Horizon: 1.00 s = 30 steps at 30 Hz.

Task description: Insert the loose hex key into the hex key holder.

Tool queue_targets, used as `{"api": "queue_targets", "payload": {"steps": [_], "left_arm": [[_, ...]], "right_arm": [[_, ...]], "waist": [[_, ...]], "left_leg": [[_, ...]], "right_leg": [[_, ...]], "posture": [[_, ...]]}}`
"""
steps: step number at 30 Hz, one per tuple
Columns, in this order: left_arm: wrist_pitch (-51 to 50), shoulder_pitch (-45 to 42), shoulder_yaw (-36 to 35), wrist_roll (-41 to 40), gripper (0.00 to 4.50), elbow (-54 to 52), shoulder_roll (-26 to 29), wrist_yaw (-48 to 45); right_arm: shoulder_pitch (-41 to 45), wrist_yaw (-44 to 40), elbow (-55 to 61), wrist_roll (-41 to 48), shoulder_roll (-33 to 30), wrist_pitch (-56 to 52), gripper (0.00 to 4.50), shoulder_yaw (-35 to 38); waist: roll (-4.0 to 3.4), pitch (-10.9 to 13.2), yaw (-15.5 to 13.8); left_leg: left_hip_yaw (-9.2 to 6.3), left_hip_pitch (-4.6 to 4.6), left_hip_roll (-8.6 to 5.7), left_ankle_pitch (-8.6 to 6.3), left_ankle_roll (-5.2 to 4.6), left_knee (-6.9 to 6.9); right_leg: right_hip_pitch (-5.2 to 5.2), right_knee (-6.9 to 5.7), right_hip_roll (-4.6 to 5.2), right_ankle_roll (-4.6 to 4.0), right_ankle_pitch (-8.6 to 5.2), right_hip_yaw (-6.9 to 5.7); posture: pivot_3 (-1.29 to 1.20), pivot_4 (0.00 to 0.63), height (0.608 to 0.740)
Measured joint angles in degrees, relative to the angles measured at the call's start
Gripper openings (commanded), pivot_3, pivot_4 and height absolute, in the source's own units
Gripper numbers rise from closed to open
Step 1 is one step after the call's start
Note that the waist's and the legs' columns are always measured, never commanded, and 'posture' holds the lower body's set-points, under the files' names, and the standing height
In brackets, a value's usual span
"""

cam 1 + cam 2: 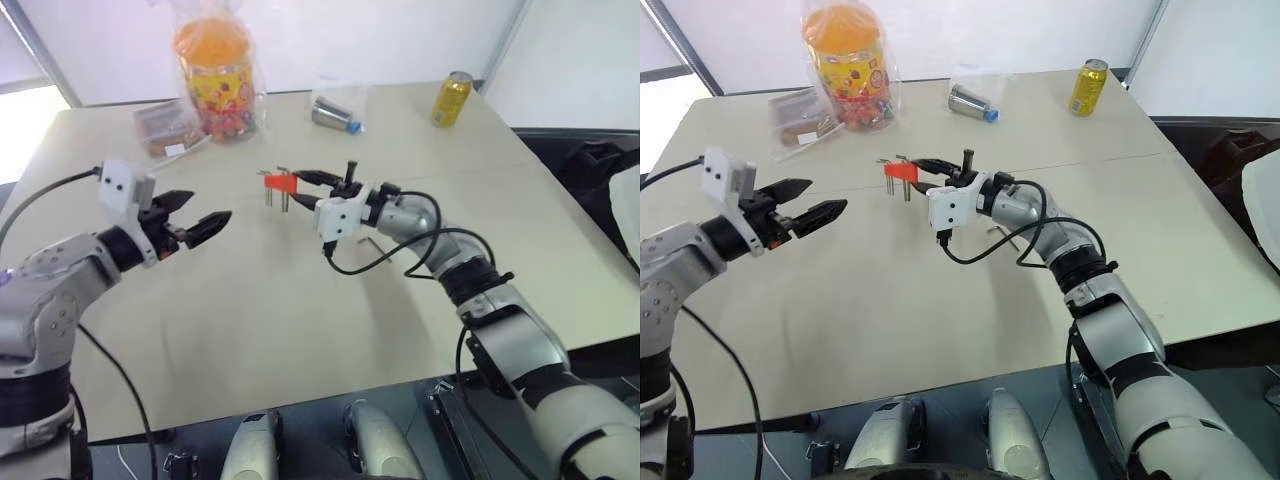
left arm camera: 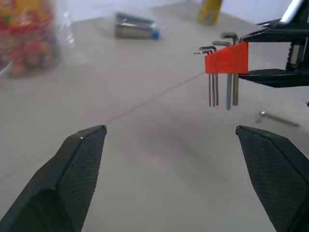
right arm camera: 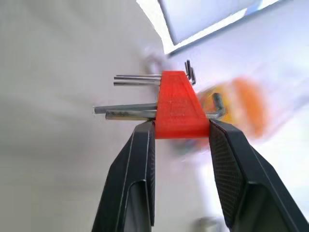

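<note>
Gripping the hex key holder (image 1: 281, 182) by its wide end, the right gripper (image 1: 312, 187) has both black fingers pressed against the red block's sides and holds it up clear of the table (image 1: 300, 310). Several metal keys sit in the holder, their long shafts hanging down toward the tabletop and their short bent ends sticking out at the top. One finger (image 3: 133, 169) and its mate flank the red plastic squarely, with no gap showing.

Across from it, the left gripper (image 1: 197, 220) hangs in the air with its fingers spread wide and nothing between them, pointed toward the holder but well apart from it.

Lying flat on the table, just beside the right wrist and below it, is the loose hex key (image 1: 371, 241), a thin grey rod touched by neither gripper. A black cable loops from the right wrist close to it.

Farther back on the table stand a clear bag of colourful sweets with an orange top (image 1: 215, 75), a flat clear packet (image 1: 168, 127) beside it, a metal cylinder with a blue cap lying on its side in clear wrapping (image 1: 335, 114), and a yellow can (image 1: 451, 98) upright near the far right corner. None of them lies between the grippers.
</note>
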State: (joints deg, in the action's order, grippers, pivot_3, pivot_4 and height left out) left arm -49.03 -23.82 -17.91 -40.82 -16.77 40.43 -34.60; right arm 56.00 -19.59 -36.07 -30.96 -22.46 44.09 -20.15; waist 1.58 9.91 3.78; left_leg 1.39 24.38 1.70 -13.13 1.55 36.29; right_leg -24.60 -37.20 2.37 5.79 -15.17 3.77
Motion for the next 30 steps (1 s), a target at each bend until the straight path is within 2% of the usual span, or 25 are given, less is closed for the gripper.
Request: {"api": "queue_targets", "payload": {"steps": [5,8,21,30], "left_arm": [[-2.3,-13.2,2.8,-5.8,4.5,7.8,-3.6,-5.3],[-3.7,-17.8,3.2,-8.6,4.5,9.9,-4.3,-7.6],[-6.7,-19.6,5.2,-13.0,4.5,10.8,-3.1,-16.1],[-6.5,-19.4,5.5,-14.6,4.5,8.6,-1.1,-17.3]], "right_arm": [[2.2,7.2,8.7,-3.8,-7.5,11.3,1.02,2.1],[3.8,9.4,9.9,-3.8,-8.8,14.5,1.02,3.4],[5.0,8.5,8.3,-3.2,-9.0,18.9,1.02,2.1],[5.4,5.1,5.9,-0.1,-8.3,19.2,1.02,0.6]], "waist": [[0.13,0.1,0.0],[0.13,0.1,0.3],[0.14,0.1,0.1],[0.14,0.1,0.1]], "left_leg": [[0.04,0.02,0.0,0.05,0.06,0.03],[0.07,-0.13,0.02,0.06,0.05,0.0],[0.02,-0.08,0.15,0.11,0.13,0.07],[0.01,-0.09,0.15,0.12,0.14,0.08]], "right_leg": [[0.01,-0.02,-0.15,0.01,0.0,0.02],[0.04,-0.04,-0.22,0.02,0.0,0.18],[0.05,-0.12,-0.45,0.0,0.0,0.22],[0.05,-0.14,-0.45,0.0,0.0,0.21]], "posture": [[0.0,0.15,0.74],[0.0,0.15,0.74],[0.0,0.15,0.74],[0.0,0.15,0.74]]}}
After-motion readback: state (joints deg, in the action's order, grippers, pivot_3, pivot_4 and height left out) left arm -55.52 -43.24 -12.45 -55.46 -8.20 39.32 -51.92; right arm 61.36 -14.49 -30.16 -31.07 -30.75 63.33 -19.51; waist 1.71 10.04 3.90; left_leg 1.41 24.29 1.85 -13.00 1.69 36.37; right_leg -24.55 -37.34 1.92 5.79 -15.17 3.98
